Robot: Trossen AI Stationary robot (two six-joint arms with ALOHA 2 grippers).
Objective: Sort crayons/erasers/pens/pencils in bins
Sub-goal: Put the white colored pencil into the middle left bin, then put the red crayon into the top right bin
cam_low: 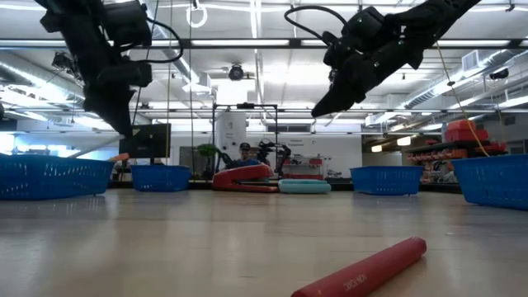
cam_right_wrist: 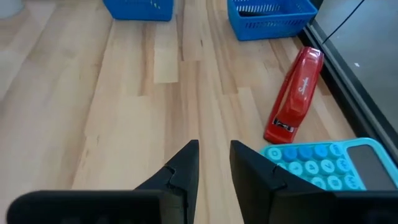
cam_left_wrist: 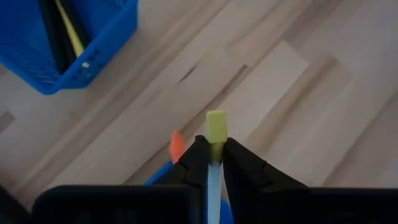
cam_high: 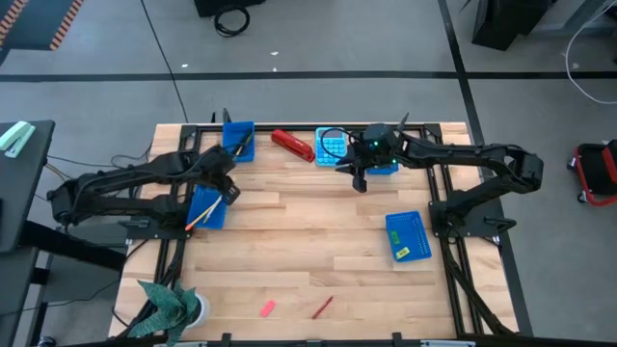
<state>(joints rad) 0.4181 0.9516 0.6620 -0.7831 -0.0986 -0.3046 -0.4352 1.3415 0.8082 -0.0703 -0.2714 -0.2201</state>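
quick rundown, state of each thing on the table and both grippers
left gripper: shut on a pencil, above the left bin
pencil: held at a slant between the fingers
left bin: holds pencils
back-left bin: holds dark pens
right gripper: open, empty, raised near the calculator
calculator: flat on the table
stapler: closed, lying flat
right bin: holds erasers
red crayon: loose on the table
pink eraser: loose on the table

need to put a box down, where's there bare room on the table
Bare wood across the middle, between the left bin and the right bin. The back edge is crowded: bin, stapler, calculator, right tool. A crayon and eraser lie near the front.
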